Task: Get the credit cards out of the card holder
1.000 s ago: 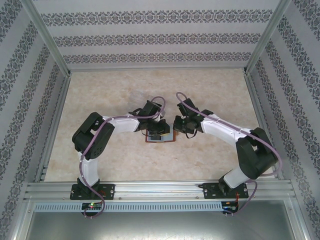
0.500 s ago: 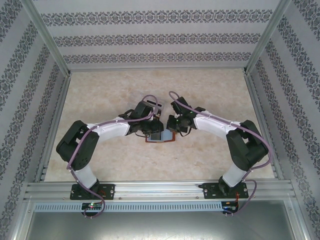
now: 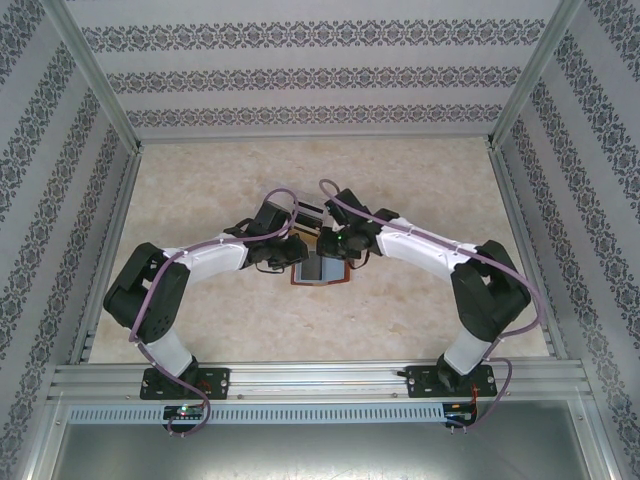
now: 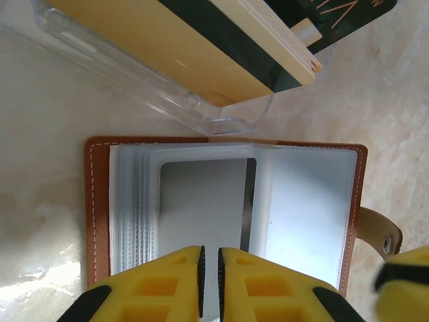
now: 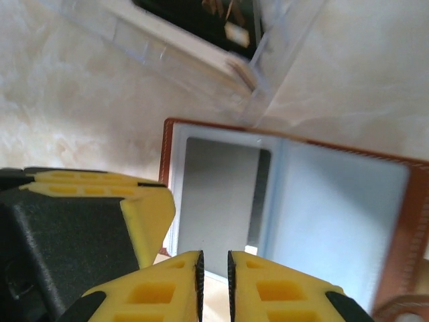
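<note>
Card holder (image 4: 98, 201) of tan stitched leather is laid open and flat on the marbled beige table (image 3: 200, 190), between the two wrists near the middle. From left to right are seen its rounded leather border, a fanned stack of frosted plastic sleeves, a grey card (image 4: 201, 201) with a dark strip along its right edge tucked in the top sleeve, an empty sleeve, and a leather strap (image 4: 375, 231) with a metal snap. Just beyond the holder a clear rigid plastic box (image 4: 201, 111) is set, in which a thick pile of yellow cards (image 4: 167, 47) and a dark green card (image 4: 348, 13) are seen. The left gripper (image 4: 209, 282), with yellow ribbed fingers, is held over the holder's edge by the grey card, drawn almost together with a thin slit; nothing is seen gripped. The right gripper (image 5: 213, 282) is likewise nearly closed at that edge, and no hold can be made out.
</note>
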`<state>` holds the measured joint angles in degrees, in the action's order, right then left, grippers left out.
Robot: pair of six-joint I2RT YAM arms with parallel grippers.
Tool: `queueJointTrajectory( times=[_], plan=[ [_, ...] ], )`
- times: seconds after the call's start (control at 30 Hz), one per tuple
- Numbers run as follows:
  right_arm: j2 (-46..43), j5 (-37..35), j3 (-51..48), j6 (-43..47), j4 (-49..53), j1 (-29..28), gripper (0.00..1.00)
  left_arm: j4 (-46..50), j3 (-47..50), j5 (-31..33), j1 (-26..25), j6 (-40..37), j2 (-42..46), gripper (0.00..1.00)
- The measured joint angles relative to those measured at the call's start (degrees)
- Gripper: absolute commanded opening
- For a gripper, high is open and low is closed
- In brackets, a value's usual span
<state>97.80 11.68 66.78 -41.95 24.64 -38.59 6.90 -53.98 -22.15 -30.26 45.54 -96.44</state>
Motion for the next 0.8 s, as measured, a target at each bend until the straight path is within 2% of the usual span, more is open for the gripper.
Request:
queueJointTrajectory(
  times=[0.5,0.8],
  plan=[
    [5.1,6.7,-3.4,-1.8,-7.6,3.2,0.17,0.0,0.2,0.4,0.0,0.2,-1.9,0.12],
    [6.9,8.4,-4.4,-2.8,-9.1,3.6,0.18,0.0,1.0,0.4,0.0,0.8,-2.8,0.10]
  ],
)
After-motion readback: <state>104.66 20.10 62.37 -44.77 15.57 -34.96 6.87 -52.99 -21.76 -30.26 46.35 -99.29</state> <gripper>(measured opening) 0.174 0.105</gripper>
